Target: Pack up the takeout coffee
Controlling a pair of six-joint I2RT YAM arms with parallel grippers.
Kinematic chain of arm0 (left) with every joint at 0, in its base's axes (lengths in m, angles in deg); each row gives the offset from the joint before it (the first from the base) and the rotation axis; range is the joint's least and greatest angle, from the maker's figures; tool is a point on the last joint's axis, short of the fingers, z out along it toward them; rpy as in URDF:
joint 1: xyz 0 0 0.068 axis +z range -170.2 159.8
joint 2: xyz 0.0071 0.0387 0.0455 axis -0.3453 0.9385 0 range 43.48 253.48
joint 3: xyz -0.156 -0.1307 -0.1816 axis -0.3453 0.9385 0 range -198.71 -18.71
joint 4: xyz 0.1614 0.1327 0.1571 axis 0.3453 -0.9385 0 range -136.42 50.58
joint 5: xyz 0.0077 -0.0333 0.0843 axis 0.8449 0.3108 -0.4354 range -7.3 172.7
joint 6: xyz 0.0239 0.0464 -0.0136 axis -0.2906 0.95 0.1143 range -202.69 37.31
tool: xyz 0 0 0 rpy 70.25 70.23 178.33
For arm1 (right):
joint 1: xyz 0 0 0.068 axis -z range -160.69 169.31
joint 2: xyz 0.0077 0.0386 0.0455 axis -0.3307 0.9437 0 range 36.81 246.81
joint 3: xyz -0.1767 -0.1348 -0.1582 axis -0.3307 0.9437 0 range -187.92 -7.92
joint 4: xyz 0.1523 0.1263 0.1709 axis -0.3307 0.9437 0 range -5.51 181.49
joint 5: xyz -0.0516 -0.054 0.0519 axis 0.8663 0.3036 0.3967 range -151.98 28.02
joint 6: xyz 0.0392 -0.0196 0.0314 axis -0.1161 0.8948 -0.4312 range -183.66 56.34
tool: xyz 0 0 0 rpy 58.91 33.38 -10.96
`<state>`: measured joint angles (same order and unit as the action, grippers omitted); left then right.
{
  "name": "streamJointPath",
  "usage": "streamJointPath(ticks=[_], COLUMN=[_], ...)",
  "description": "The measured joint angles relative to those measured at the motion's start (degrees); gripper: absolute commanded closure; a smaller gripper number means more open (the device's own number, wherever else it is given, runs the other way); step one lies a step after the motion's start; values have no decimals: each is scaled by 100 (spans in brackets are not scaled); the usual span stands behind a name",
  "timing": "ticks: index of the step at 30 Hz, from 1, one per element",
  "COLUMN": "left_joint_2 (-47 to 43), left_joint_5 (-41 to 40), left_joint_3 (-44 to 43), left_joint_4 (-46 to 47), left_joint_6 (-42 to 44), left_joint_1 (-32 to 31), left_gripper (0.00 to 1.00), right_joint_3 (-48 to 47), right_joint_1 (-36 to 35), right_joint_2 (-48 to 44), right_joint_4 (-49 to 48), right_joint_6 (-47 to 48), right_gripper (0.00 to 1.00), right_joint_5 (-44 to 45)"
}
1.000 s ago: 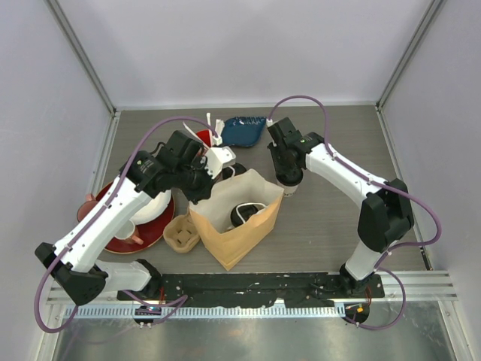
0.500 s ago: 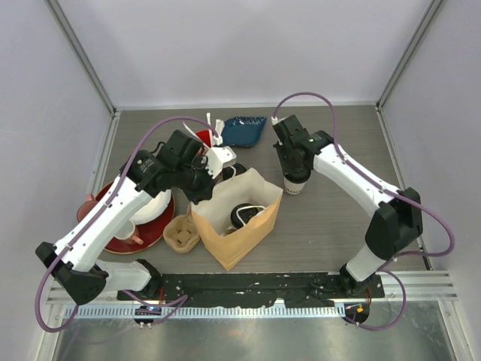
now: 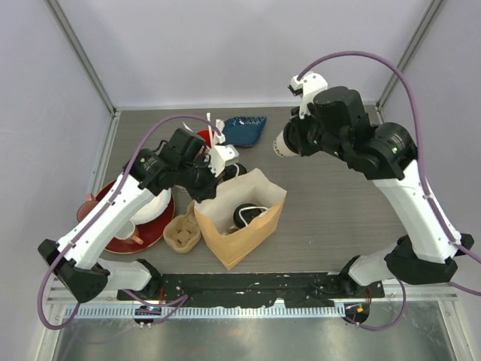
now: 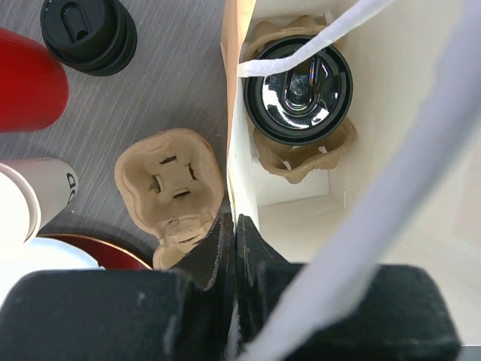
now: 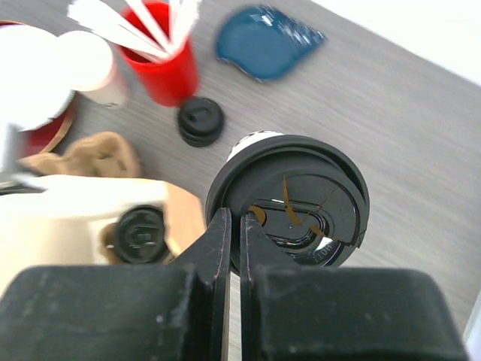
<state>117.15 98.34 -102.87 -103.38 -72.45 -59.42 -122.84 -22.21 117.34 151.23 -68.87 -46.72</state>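
Right gripper [image 5: 235, 218] is clamped narrow on the black lid's rim of the airborne coffee cup [image 5: 301, 195]. That cup hangs clear above the tabletop [image 3: 331, 218], over the far half and a little right of centre, tipped so its lid faces the wrist camera. Cream paper wall just showing behind the lid.

Over on the other side, left gripper [image 4: 233, 226] is pinched tight on the upper rim of the paper bag [image 3: 240, 237], at the bag's left wall. The bag stands open in the middle of the tabletop, a touch toward the near edge, with a white handle strap crossing its mouth.

Look down inside: the bagged coffee cup [image 4: 298, 86] sits upright, shiny black lid up, seated in a brown cardboard carrier [image 4: 301, 158] on the bag's floor.

Outside the bag, just beside its left wall, a spare cardboard carrier [image 4: 171, 180] lies on the tabletop with nothing in it.

A loose black lid is on the tabletop just beyond the bag's far side. Right next to it, toward the far edge, is the red cup [image 5: 169, 68] bristling with white sticks. A blue dish [image 3: 244, 129] sits near the middle of the far edge, and a red plate [image 3: 146, 232] lies toward the left edge.
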Motion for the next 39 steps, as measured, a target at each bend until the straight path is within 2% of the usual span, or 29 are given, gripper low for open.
streamJointPath(ticks=[3, 7, 11, 14, 20, 26, 28, 31, 33, 35, 39], left_joint_2=[0, 0, 0, 0, -2, -103, -197, -319, -372, -407, -485], left_joint_5=[-4, -4, -13, -26, -76, -120, -109, -101, -101, -109, -105], left_joint_3=[-2, -11, -24, -26, -83, -289, -315, -317, -315, -295, -162], left_joint_4=[4, -2, -7, -7, -61, -269, -380, -570, -688, -756, -778], left_joint_6=[4, 17, 31, 46, 68, 96, 122, 205, 232, 238, 219], left_joint_1=[0, 0, 0, 0, 0, 0, 0, 0, 0, 0, 37], left_gripper=[100, 96, 87, 76, 69, 54, 52, 52, 56, 67, 80], right_joint_3=[-957, -1460, -1467, -1423, -1128, -789, -743, -732, -743, -782, -1049], right_joint_1=[-494, -833, -1040, -1134, -1215, -1515, -1700, -2044, -2258, -2413, -2625], right_joint_2=[157, 210, 240, 247, 94, 0, 15, 92, 205, 380, 918], right_joint_4=[407, 715, 929, 960, 960, 953, 935, 846, 787, 774, 778], right_joint_6=[59, 131, 216, 260, 363, 398, 457, 568, 658, 752, 984], right_gripper=[99, 99, 99, 99, 99, 99, 99, 99, 99, 99, 99], right_joint_5=[-122, -520, -973, -1325, -1932, -2223, -2232, -2234, -2210, -2194, -2186])
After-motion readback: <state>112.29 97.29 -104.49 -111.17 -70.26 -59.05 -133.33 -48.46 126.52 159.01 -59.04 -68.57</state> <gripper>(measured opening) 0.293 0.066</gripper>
